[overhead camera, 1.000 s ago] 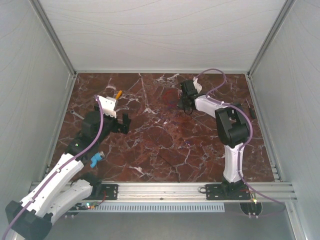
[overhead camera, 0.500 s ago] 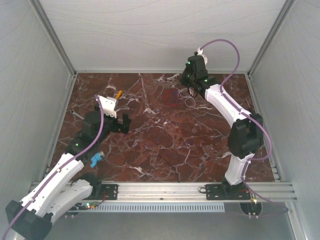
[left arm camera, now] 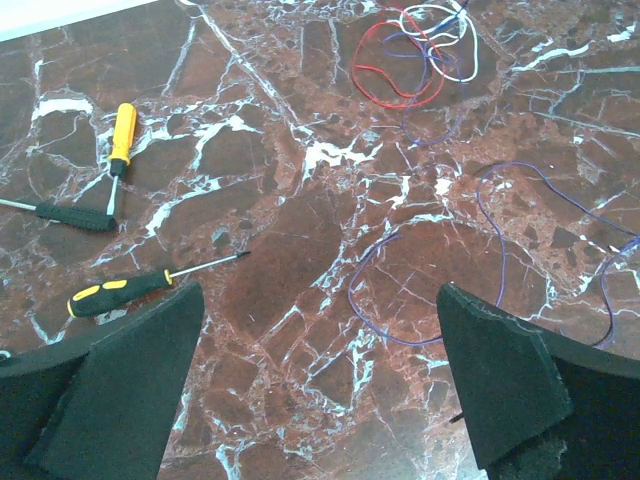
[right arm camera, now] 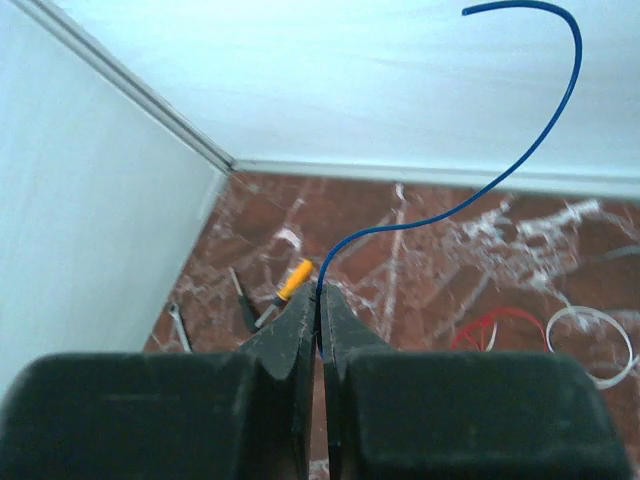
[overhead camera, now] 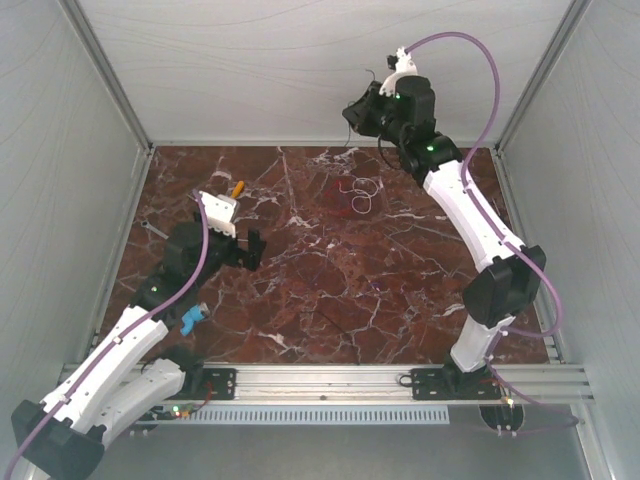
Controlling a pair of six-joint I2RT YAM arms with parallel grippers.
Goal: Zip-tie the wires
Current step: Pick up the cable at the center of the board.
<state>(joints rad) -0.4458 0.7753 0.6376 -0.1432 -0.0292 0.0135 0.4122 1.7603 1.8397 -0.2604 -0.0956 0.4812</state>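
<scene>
The loose tangle of thin red, blue-purple and white wire loops (overhead camera: 360, 195) lies on the veined red marble surface (overhead camera: 300, 300) near the back, without a clear long axis. The right arm's (overhead camera: 465, 205) jaws, high above and behind it, pinch one thin blue strand (right arm camera: 420, 224). The left arm's (overhead camera: 130, 335) jaws gape wide well above the table, with the tangle ahead to their right.

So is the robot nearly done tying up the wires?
Nothing's tied yet: the wires lie loose on the table. In hand: the right fingers pinch one blue strand up high. The left fingers are open, holding nothing. Bundling and tying are left.
</scene>
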